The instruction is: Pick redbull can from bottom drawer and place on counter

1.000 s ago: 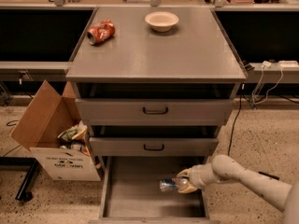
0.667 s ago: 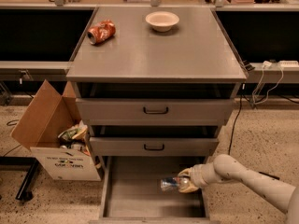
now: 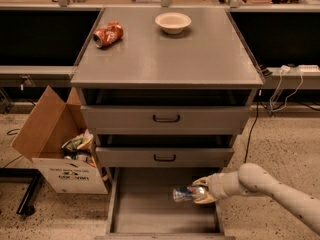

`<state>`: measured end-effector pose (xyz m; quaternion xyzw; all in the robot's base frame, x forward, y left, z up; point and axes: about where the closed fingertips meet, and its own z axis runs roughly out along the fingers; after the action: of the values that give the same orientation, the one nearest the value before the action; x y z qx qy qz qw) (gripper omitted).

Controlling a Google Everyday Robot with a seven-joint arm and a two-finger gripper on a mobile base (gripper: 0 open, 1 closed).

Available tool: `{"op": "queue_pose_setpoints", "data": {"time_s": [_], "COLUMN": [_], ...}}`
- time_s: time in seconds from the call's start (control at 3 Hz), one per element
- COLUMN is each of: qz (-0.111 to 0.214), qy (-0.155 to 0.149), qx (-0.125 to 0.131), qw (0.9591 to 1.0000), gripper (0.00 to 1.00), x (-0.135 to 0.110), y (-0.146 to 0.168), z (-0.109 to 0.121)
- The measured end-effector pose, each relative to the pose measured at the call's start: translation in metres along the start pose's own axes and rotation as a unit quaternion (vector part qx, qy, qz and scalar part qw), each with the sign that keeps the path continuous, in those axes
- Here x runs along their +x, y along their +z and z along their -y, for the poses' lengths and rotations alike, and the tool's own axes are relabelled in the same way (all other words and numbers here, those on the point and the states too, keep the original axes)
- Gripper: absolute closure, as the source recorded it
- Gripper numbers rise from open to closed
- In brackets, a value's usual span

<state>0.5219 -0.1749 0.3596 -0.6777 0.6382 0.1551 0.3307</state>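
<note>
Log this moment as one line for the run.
phase: pick | gripper: shut on redbull can, inside bottom drawer, right side | counter: orange can, bowl | place: not yet done

The counter [image 3: 200,64] carries two items, well apart: a dented orange-red can [image 3: 107,34] lying on its side near the rear left corner, and a cream bowl [image 3: 173,22] upright near the rear edge. The gripper [image 3: 198,194] is inside the open bottom drawer [image 3: 150,209], at its right side, clasping the redbull can [image 3: 183,194].
</note>
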Motion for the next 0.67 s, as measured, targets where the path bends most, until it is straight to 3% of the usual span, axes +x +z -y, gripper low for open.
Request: {"op": "queue_pose_setpoints", "data": {"time_s": [0.33, 0.67], "qz": [0.020, 0.027], "qy": [-0.049, -0.084], "qx": [0.035, 0.068], "qw": [0.9980, 0.9937], "gripper": [1.00, 1.00], "x": [-0.081, -0.127], "y": [-0.097, -0.158], "z": [0.005, 0.004]}}
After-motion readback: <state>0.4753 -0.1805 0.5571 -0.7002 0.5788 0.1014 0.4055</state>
